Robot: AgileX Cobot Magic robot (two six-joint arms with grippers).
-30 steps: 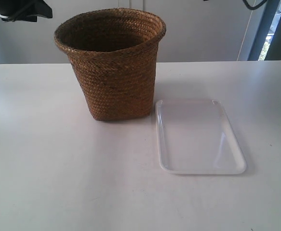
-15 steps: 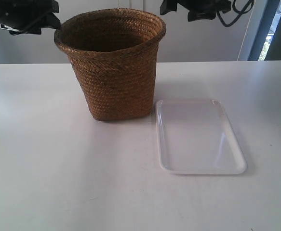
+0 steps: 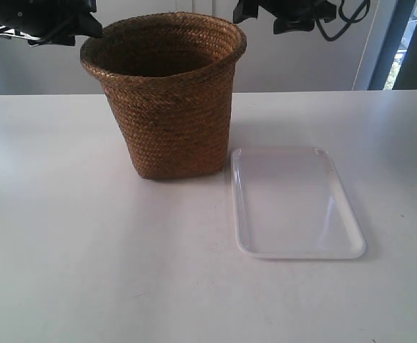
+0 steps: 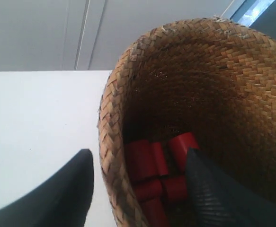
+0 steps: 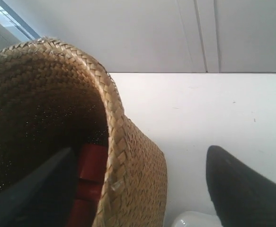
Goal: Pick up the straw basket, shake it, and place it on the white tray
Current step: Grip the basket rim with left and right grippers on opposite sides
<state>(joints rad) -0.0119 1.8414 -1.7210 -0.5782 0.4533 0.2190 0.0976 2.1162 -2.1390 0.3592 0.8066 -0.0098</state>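
The straw basket (image 3: 169, 107) stands upright on the white table, with the white tray (image 3: 294, 204) flat beside its base. Several red cylinders (image 4: 156, 172) lie at the bottom of the basket. My left gripper (image 4: 138, 151) is open and straddles the rim: one finger (image 4: 64, 194) is outside and the other finger (image 4: 213, 194) inside. My right gripper (image 5: 141, 148) is open across the opposite rim, with one finger (image 5: 38, 189) inside next to the red cylinders (image 5: 93, 165) and one finger (image 5: 244, 187) outside. A corner of the tray (image 5: 194, 220) shows below it.
The left arm (image 3: 47, 20) hangs at the exterior view's top left by the rim. At the top right, above the far rim, is the right arm (image 3: 287, 13). The white table (image 3: 72, 236) runs back to a pale wall.
The right arm has come into the exterior view at the top. The left arm has moved right, up to the basket's rim. Basket and tray have not moved.
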